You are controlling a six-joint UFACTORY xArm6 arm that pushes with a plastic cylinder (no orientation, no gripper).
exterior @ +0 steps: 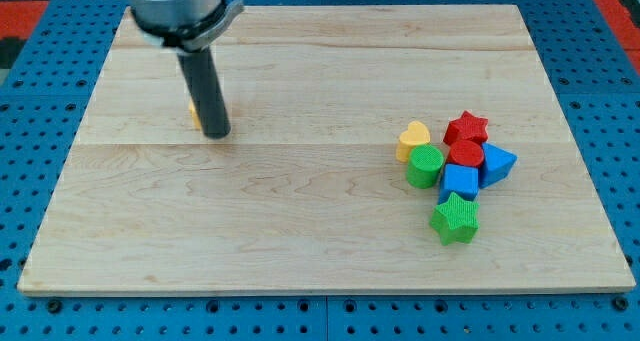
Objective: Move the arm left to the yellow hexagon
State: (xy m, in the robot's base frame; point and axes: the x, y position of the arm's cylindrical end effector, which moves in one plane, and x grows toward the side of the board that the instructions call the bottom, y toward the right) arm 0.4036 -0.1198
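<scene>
- The wooden board (pixel 330 231) fills nearly the whole view, pale planks lying on a blue pegboard (pixel 40 161) that shows all around it.
- Down from the view's top left comes the arm's grey head (pixel 175 6), with the dark rod (pixel 205 86) slanting off it toward the board.
- There are no jaws here to open or close, just that rod; my tip (pixel 219 134) sits on the board in the upper left part.
- Well apart, at the view's right, the other blocks huddle together: a yellow heart (pixel 412 138), a red star (pixel 466 128), a red block (pixel 465 155), a green cylinder (pixel 424 166), a blue block (pixel 497 166), another blue block (pixel 458 183) and a green star (pixel 455 219).
- And the target: a sliver of the yellow hexagon (pixel 194 114) peeks out just at the rod's left edge, mostly hidden behind it.
- So the rod is right up against it, and I can't tell whether they touch. Judging from here, any remaining move is a small one toward the view's left.
</scene>
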